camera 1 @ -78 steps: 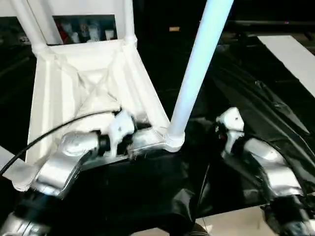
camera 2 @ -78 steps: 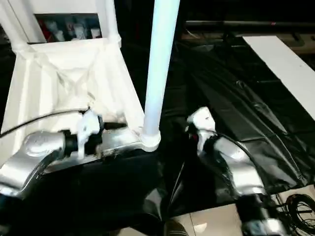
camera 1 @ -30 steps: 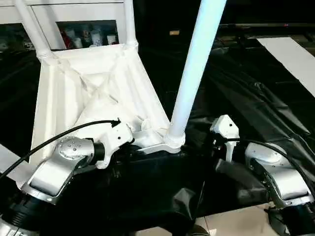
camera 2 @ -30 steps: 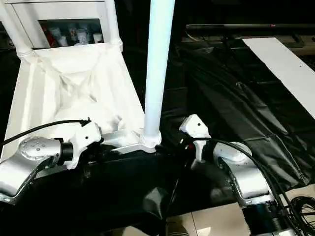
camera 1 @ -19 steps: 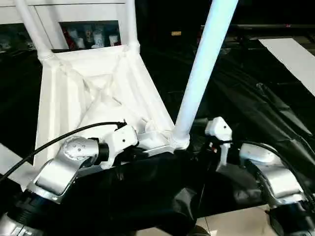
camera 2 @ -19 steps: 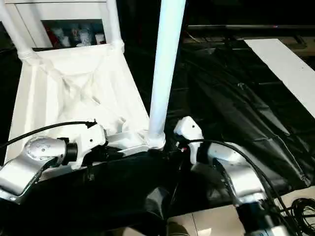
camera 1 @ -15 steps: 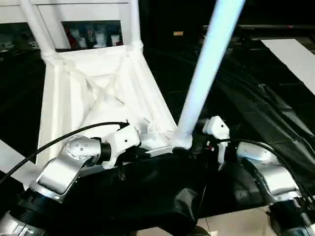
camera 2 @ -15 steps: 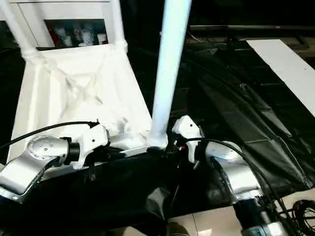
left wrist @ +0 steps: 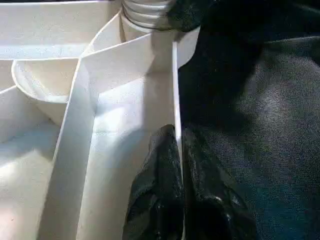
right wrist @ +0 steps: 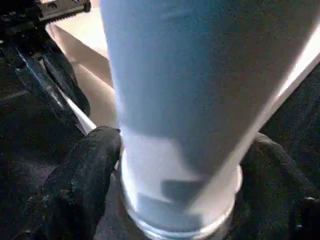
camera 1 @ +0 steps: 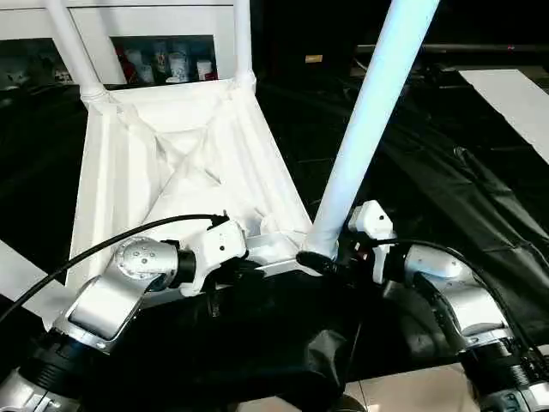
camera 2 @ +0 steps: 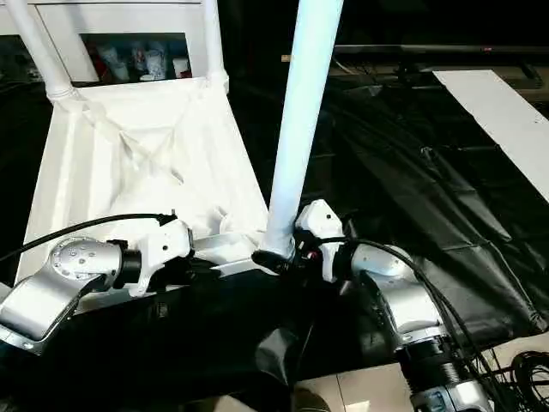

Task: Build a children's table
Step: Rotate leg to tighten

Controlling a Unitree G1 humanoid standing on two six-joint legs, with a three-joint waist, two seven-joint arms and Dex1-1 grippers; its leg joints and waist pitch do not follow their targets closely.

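Note:
The white tabletop (camera 1: 171, 163) lies upside down on black cloth, its ribbed underside facing up. Two white legs (camera 1: 70, 47) (camera 1: 243, 39) stand in its far corner sockets. A third leg (camera 1: 369, 120) rises from the near right socket, leaning to the right. My left gripper (left wrist: 177, 137) is shut on the thin near rim of the tabletop, a little left of that socket. My right gripper (right wrist: 175, 165) sits at the foot of the near leg, with one black finger (right wrist: 85, 170) on each side of the flared end.
Crumpled black cloth (camera 1: 446, 180) covers the surface around the tabletop. A white board (camera 1: 515, 94) lies at the far right. A shelf with small bottles (camera 1: 163, 64) stands behind. Cables (camera 2: 523, 378) lie on the pale floor near my right arm.
My right gripper has moved left from beside the near corner onto the foot of the near leg. My left gripper has stayed on the rim. The leg leans slightly further right.

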